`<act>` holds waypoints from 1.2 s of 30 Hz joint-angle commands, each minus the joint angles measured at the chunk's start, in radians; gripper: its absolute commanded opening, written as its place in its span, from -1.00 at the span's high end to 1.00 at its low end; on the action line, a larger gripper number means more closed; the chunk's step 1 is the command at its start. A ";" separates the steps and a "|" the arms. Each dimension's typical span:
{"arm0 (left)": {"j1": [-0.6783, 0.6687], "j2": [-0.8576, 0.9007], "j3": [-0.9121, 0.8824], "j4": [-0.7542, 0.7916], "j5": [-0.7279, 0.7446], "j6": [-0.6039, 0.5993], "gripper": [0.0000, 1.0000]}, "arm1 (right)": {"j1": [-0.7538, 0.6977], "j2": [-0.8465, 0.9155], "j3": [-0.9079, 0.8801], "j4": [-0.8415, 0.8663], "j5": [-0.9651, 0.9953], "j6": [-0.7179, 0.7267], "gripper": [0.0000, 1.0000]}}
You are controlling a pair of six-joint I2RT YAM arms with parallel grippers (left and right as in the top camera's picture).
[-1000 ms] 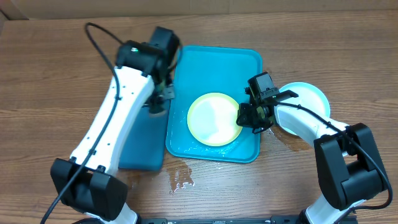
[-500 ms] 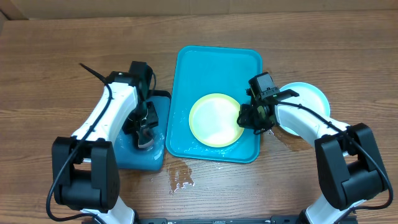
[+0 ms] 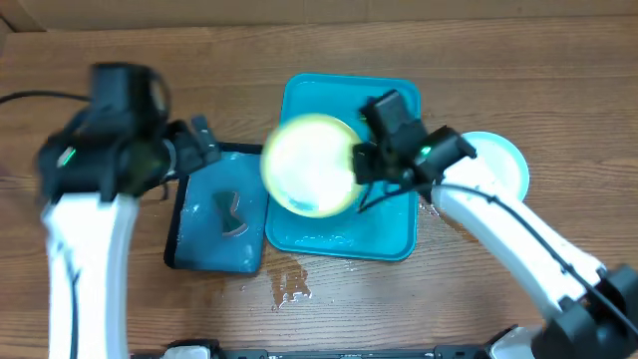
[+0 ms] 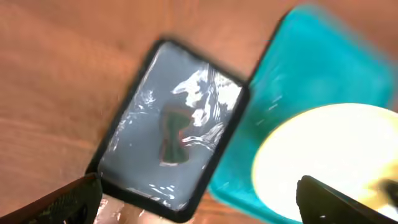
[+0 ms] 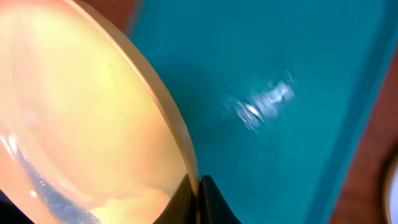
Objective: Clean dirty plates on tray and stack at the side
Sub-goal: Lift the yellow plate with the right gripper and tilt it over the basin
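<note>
The yellow-green plate (image 3: 311,165) lay flat in the tray (image 3: 394,237) half a second ago and is now off it. The right gripper (image 5: 198,198) has its jaws clamped on the plate's rim and holds it tilted in the air over the tray's left half. The left gripper (image 4: 196,199) has risen from the smaller dark tray (image 3: 182,249) and hangs above it, jaws wide apart and holding nothing. The right wrist view shows a dark streak near the plate's lower edge, so I judge that it is being brought over for wiping and is not ready to stack. The turquoise tray now holds only a film of water. The smaller dark tray holds shallow water and one small dark object (image 3: 231,212), too blurred to name. A light blue plate (image 3: 498,160) rests on the counter (image 3: 538,60) just right of the turquoise tray, and a puddle (image 3: 289,284) lies on the counter just in front of the two trays
</note>
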 commanded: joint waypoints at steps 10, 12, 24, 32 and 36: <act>0.005 -0.318 0.056 -0.008 0.048 0.012 -1.00 | 0.350 0.122 0.032 0.284 0.448 -0.022 0.92; 0.005 -0.335 0.056 -0.008 0.048 0.012 -1.00 | 0.397 0.140 0.032 0.306 0.543 -0.022 0.92; 0.005 -0.330 0.055 -0.013 0.049 0.011 -1.00 | 0.599 0.140 0.032 0.363 0.996 -0.080 0.92; 0.005 -0.328 0.055 -0.013 0.049 0.011 -1.00 | 0.631 0.140 0.032 0.363 1.060 -0.080 0.92; 0.005 -0.328 0.055 -0.013 0.049 0.011 -1.00 | 0.631 0.140 0.032 0.363 1.059 -0.086 0.92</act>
